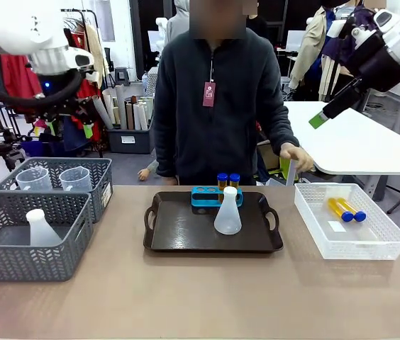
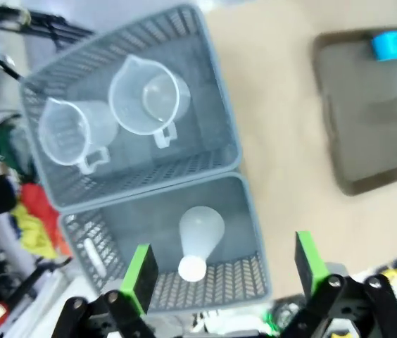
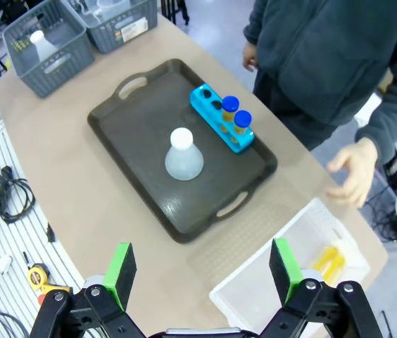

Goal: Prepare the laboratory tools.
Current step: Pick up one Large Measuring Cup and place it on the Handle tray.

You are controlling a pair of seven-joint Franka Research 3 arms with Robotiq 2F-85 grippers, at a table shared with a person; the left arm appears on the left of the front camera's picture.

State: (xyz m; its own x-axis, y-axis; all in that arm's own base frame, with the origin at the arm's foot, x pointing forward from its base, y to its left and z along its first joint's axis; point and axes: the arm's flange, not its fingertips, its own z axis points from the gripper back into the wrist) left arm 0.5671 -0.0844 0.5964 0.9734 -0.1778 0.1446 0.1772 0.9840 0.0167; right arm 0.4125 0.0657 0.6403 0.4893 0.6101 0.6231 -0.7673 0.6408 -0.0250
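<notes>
- The left gripper (image 2: pixel 224 271) hangs high over the two grey plastic baskets (image 2: pixel 227 141). Its green pads are spread wide with nothing between them.
- Straight below it, a translucent white conical flask (image 2: pixel 200 239) stands in the nearer basket. Two clear handled measuring beakers (image 2: pixel 149 98) stand side by side in the farther one.
- The right gripper (image 3: pixel 202 271) is also released and empty, held well above the table's right end.
- On the dark rectangular tray (image 1: pixel 186 234) sits a small blue four-hole rack (image 1: pixel 206 196) at the far edge. Two slim yellow-filled tubes with blue caps (image 3: pixel 230 105) stand upright in it, and two holes are free.
- A second conical flask (image 1: pixel 228 212) stands on the tray just in front of the rack.
- Two more capped tubes (image 1: pixel 347 210) lie flat, side by side, in the white mesh bin (image 1: pixel 359 251) to the right.
- The person's hand (image 1: pixel 296 157) hovers near the bin's far corner. It holds nothing.
- The setup looks about half done: the rack is half filled, one flask is placed, and no beaker is on the tray yet.
- The step in hand seems to be a fetch from the baskets. That calls for a straight descent between the basket walls, then closing on a beaker's rim or the flask's neck.
- The flask looks light and could tip, so centred jaws matter.
- The lying tubes would need turning upright before going into the free holes.
</notes>
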